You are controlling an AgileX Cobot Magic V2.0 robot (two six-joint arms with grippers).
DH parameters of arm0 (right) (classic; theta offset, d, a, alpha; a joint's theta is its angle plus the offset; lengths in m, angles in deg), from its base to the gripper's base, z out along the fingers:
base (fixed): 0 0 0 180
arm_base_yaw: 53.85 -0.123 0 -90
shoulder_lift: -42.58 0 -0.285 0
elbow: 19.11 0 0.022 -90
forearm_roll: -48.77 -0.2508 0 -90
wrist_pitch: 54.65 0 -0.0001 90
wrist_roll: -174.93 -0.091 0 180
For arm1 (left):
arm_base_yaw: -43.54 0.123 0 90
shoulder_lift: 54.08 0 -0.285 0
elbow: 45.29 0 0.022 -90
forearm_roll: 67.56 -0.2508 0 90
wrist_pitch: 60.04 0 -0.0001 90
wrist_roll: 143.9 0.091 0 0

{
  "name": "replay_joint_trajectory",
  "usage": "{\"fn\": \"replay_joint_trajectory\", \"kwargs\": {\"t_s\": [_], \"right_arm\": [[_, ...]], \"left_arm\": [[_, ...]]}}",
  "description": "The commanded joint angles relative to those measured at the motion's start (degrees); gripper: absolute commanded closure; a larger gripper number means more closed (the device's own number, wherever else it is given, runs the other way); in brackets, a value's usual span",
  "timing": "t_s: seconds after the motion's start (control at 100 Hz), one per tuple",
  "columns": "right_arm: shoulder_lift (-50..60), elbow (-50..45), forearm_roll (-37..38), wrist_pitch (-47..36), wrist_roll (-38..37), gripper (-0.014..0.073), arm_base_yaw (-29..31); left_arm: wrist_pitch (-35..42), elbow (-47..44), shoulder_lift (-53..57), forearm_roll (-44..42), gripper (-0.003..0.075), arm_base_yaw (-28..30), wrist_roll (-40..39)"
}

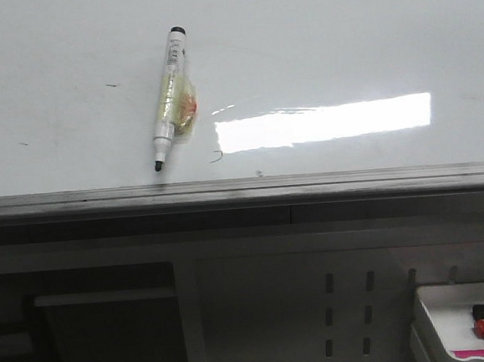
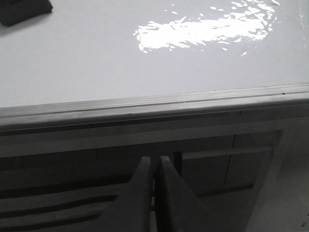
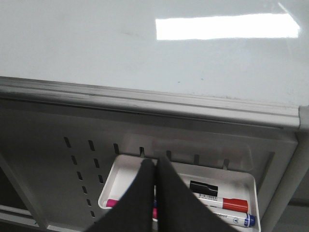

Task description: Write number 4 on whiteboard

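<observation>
On the left, your left gripper hangs below the whiteboard, fingers pressed together on nothing, out in front of the grey edge rail. No number 4 is on the board yet; all that shows is a few tiny specks and a short curl near the glare patch.

Moving right, the marker lies flat on the board just above the rail, uncapped. Its long axis runs nearly straight up and down in the front view, leaning slightly: the black tip points down toward the rail and a little left, the butt end up and to the right. A yellowish wrap sits around its middle.

Further right, your right gripper is also closed and empty, hovering over the white tray of spare markers.

I'd judge these the risks: both grippers must open before any pickup, and a closed finger nudging the marker could roll it or smear ink. The wrapped middle may slip in the grasp, tilting the tip and spoiling strokes.
</observation>
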Motion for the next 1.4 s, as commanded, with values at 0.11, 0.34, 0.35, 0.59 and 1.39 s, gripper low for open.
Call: {"fn": "replay_joint_trajectory", "kwargs": {"t_s": [0.11, 0.34, 0.35, 0.59, 1.39], "right_arm": [[0.7, -1.2, 0.0, -1.0, 0.2, 0.0631, 0.3], [0.7, -1.2, 0.0, -1.0, 0.2, 0.0631, 0.3], [0.7, -1.2, 0.0, -1.0, 0.2, 0.0631, 0.3], [0.7, -1.2, 4.2, -1.5, 0.3, 0.0631, 0.3], [0.7, -1.2, -16.7, -30.0, -2.2, 0.0631, 0.3]], "left_arm": [[2.8, -1.9, 1.5, 0.7, 0.0741, 0.1, -0.5], [2.8, -1.9, 1.5, 0.7, 0.0741, 0.1, -0.5], [2.8, -1.9, 1.5, 0.7, 0.0741, 0.1, -0.5], [2.8, -1.9, 1.5, 0.7, 0.0741, 0.1, -0.5], [7.7, -1.9, 1.5, 15.3, 0.0741, 0.1, -0.5]]}}
